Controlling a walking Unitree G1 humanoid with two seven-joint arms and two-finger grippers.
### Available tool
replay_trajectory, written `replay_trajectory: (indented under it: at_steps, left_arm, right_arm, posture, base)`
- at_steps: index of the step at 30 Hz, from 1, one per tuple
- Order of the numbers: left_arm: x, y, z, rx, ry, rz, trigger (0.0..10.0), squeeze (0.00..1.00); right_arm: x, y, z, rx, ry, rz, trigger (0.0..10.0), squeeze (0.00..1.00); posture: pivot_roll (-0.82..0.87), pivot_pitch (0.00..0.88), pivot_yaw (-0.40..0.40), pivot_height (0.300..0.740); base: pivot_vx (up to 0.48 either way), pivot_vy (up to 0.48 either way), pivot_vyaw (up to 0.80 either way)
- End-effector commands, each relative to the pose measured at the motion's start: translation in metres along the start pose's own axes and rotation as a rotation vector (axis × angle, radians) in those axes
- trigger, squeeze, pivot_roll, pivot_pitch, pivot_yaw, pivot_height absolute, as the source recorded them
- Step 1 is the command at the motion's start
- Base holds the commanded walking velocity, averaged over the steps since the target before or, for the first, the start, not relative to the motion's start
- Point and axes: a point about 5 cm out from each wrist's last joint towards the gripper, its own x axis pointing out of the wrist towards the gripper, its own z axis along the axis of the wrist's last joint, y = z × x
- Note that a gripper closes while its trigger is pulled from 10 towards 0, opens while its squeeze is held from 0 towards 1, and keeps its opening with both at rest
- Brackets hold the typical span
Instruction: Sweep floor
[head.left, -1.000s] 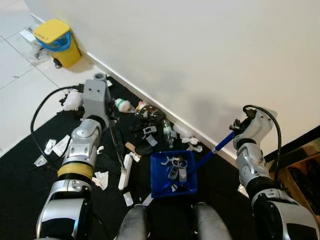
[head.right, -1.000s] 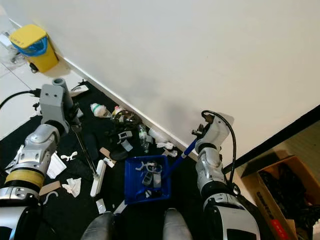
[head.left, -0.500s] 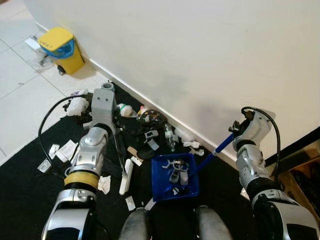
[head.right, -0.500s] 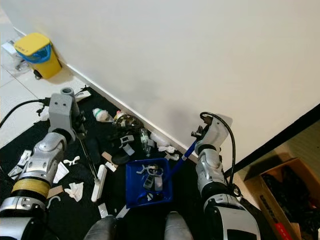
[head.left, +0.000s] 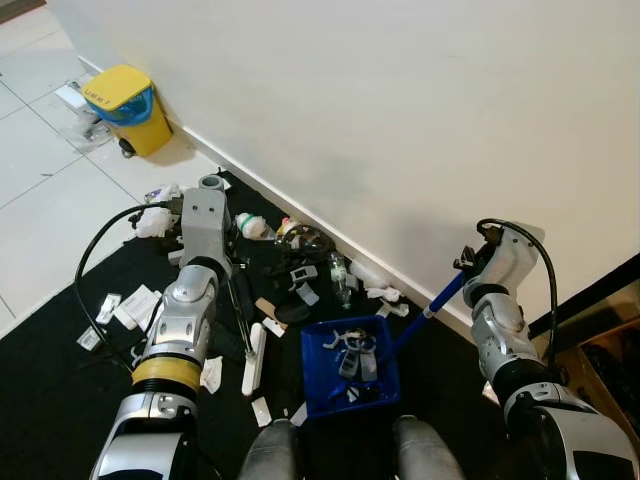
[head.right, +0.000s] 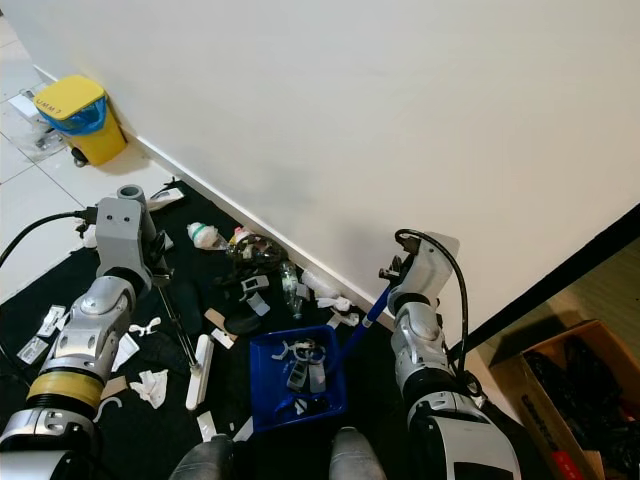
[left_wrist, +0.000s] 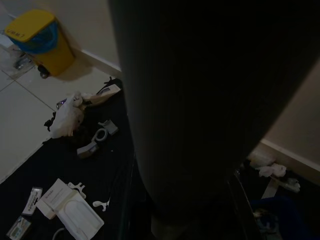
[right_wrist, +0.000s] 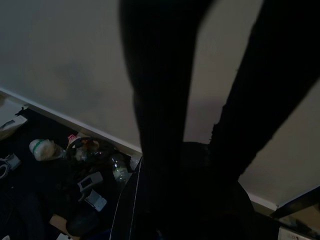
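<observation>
A blue dustpan with several scraps in it lies on the black mat just ahead of my feet. Its blue handle slants up to my right gripper, which is shut on it near the wall. My left gripper is shut on the thin dark handle of a brush. The brush's white head rests on the mat left of the dustpan. A pile of litter, with bottles and wrappers, lies along the skirting beyond both tools. The left wrist view is dark, with the brush's handle close up.
A yellow bin stands on white tiles at the far left by the wall. Paper scraps lie scattered over the black mat. A cardboard box stands at the right. My own cable loops beside the left arm.
The whole picture has shifted, so my head has moved. The brush head and the dustpan keep about the same places on the mat, and both grips hold.
</observation>
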Motion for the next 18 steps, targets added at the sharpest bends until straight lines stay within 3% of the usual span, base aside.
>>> replay_trajectory:
  at_steps: [1, 18]
  left_arm:
    - [-0.0034, -0.0029, -0.0107, -0.016, 0.042, 0.007, 10.0, 0.0]
    - [-0.0042, 0.0048, -0.0094, -0.022, 0.043, 0.048, 10.0, 0.0]
  right_arm:
    - [-0.0017, -0.0007, -0.0047, 0.001, 0.018, 0.004, 10.0, 0.0]
    - [0.0012, -0.0017, -0.0005, -0.024, 0.025, 0.021, 10.0, 0.0]
  posture:
    - [0.04, 0.085, 0.017, 0.74]
    - [0.03, 0.108, -0.008, 0.74]
  base:
    - [0.0, 0.0, 0.0]
    - [0.0, 0.0, 0.0]
